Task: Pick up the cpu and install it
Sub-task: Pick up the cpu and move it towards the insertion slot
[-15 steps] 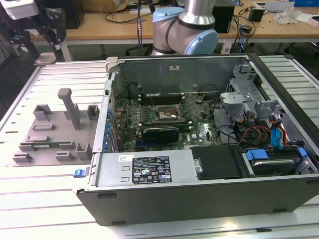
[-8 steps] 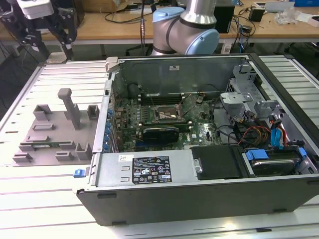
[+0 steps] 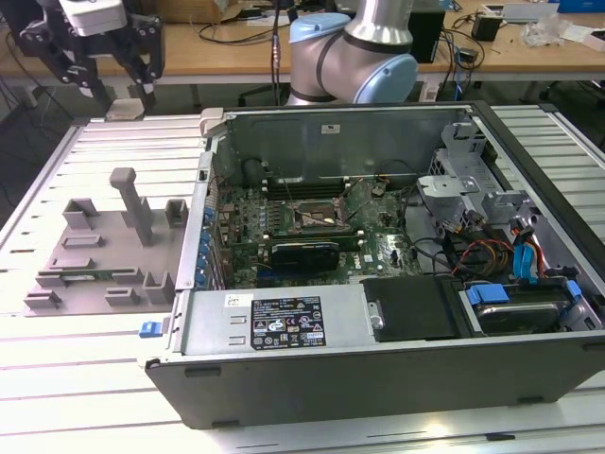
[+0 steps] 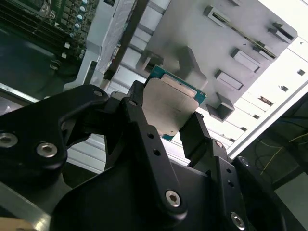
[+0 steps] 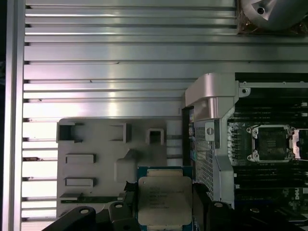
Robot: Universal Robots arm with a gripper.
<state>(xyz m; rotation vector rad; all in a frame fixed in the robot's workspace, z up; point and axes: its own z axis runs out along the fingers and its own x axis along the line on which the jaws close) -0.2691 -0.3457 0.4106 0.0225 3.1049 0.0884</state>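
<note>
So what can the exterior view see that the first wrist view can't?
The exterior view adds the arm and the coloured cables inside the computer case. The first wrist view adds the shiny top of the cpu, gripped by the end effector. Both share the grey holder tray, the computer case and its socket.

Table: you've got a ribbed silver metal table (image 3: 57,397) spread out underneath the gripper (image 3: 123,95) and all round it.
Desk: long wooden desk (image 3: 529,55) past the gripper, at the far edge of the table, loose cables (image 3: 236,28) lying on it.
Under the desk: dark, can't tell you much.
Light: bright glare on the slats (image 5: 96,108) below the gripper.
</note>
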